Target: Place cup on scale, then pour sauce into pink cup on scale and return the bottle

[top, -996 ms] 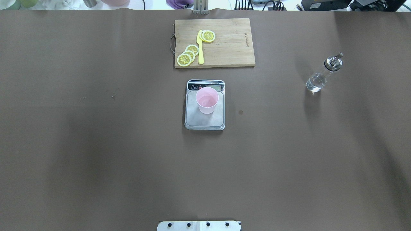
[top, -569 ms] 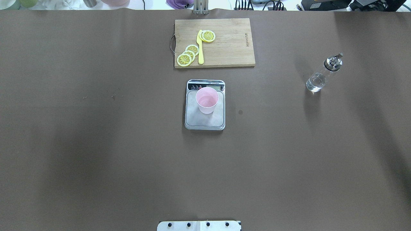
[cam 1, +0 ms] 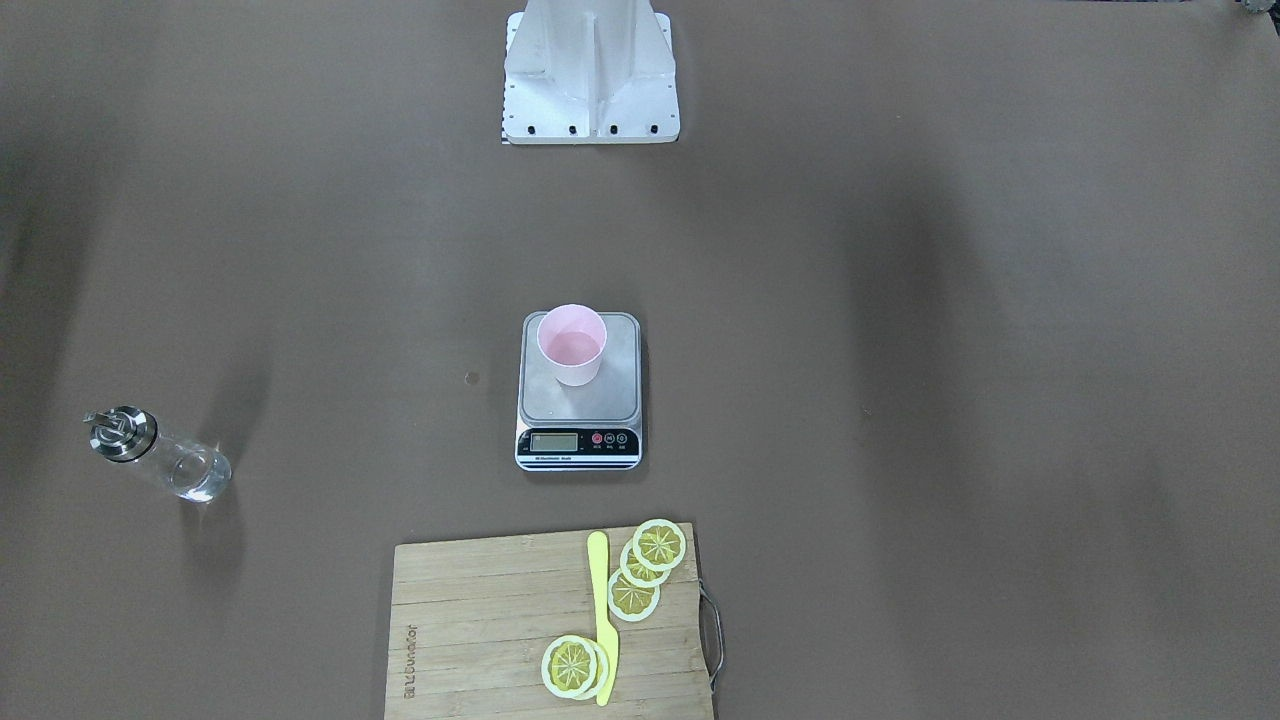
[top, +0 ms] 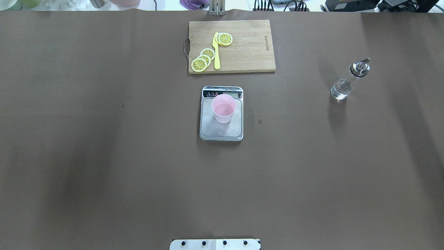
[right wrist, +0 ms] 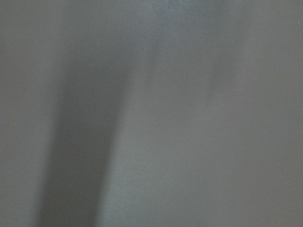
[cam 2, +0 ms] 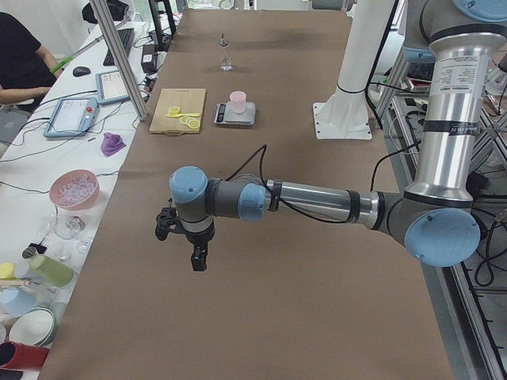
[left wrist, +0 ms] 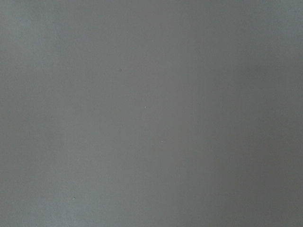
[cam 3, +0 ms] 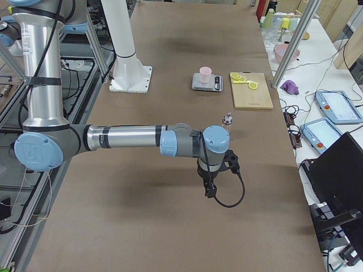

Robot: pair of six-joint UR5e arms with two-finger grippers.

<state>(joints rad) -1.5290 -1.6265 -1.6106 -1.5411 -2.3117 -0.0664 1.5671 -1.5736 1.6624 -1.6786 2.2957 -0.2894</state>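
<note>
Grippers, two, dark, two-finger type.

Left gripper (cam 2: 196, 255): hangs from the blue-jointed, silver-tubed arm and points down over bare table at the robot's left. It shows only from the side, so I cannot tell whether the fingers are apart or together. Its wrist camera shows only matte, faintly speckled grey-brown surface.

Right gripper (cam 3: 209, 187): on a matching arm, with a black cable looping beside it, pointing down over bare table at the robot's right. Finger state likewise cannot be told. Its wrist camera shows smooth, shadow-streaked surface.

Small clear glass bottle (top: 348, 80): cylindrical, with a black neck ring and a shiny silver pour-spout cap. It stands upright on the table at the robot's right, well apart from the scale and not gripped.

Clear colourless sauce (top: 340, 91): sits in the bottle's lower part.

Flat rectangular silver scale (top: 208, 128): brushed-metal platform with rounded corners, black strip with LCD and red button on the far edge. It lies at table centre.

Pale pink tapered cup (top: 223, 108): round rim, smooth wall. It stands upright on the scale platform, at the middle.

Rectangular bamboo cutting board (top: 249, 45): visible grain and a metal handle, lying beyond the scale.

Yellow plastic knife (top: 216, 55) and round lemon slices (top: 199, 64): lie on the board.

Matte brown table covering (top: 104, 156).
</note>
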